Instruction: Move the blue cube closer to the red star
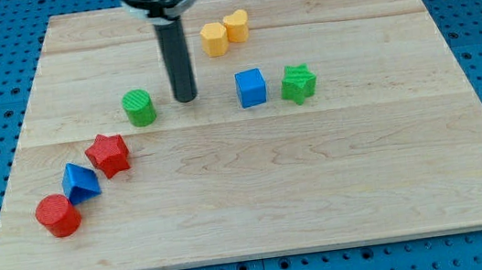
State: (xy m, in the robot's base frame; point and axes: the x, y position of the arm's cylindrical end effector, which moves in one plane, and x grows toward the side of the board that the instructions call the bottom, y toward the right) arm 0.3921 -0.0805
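The blue cube (252, 87) lies on the wooden board (258, 197) right of centre, just left of a green star (298, 83). The red star (108, 154) lies at the view's left, well apart from the cube. My tip (186, 97) stands on the board between them, left of the blue cube with a clear gap, and just right of a green cylinder (138, 107). It touches no block.
A blue triangular block (79, 182) and a red cylinder (57, 216) lie below-left of the red star. A yellow hexagon block (214, 39) and a yellow heart (236, 24) lie near the view's top.
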